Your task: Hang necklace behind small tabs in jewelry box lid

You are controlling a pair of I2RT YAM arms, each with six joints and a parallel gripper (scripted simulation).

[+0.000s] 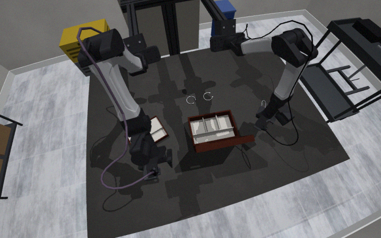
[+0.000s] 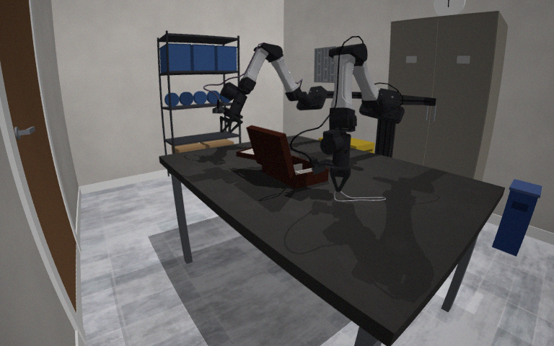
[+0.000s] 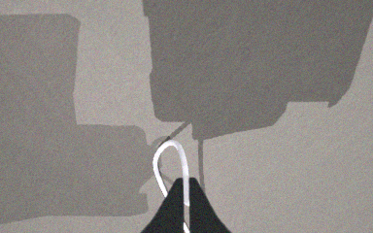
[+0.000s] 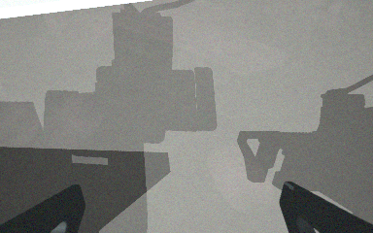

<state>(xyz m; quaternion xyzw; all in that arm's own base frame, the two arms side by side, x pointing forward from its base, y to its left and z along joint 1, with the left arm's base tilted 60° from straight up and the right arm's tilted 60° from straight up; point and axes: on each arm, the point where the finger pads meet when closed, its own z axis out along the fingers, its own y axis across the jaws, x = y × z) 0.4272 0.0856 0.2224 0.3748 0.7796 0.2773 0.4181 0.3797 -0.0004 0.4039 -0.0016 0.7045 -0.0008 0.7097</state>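
Exterior view: the left hand (image 2: 337, 190) (image 3: 186, 187) pinches a smooth, looped necklace (image 2: 359, 199) (image 3: 156, 162).

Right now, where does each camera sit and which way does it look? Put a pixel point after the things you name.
Top: high up, looking down at the table (image 1: 238, 196) (image 2: 286, 244) (image 3: 291, 170) (image 4: 219, 180); both arms (image 1: 120, 89) (image 2: 343, 81).
Exterior: beside the table, looking across; both arms.
Left wrist: left arm, facing table; shut left pincer (image 1: 261, 109) (image 2: 337, 190) (image 3: 186, 180), necklace (image 1: 261, 102) (image 2: 359, 200) (image 3: 156, 165).
Right wrist: right arm, facing table; open right pincer (image 1: 169, 158) (image 2: 229, 130) (image 4: 181, 186).
Top and exterior share the box (image 1: 213, 146) (image 2: 269, 155).
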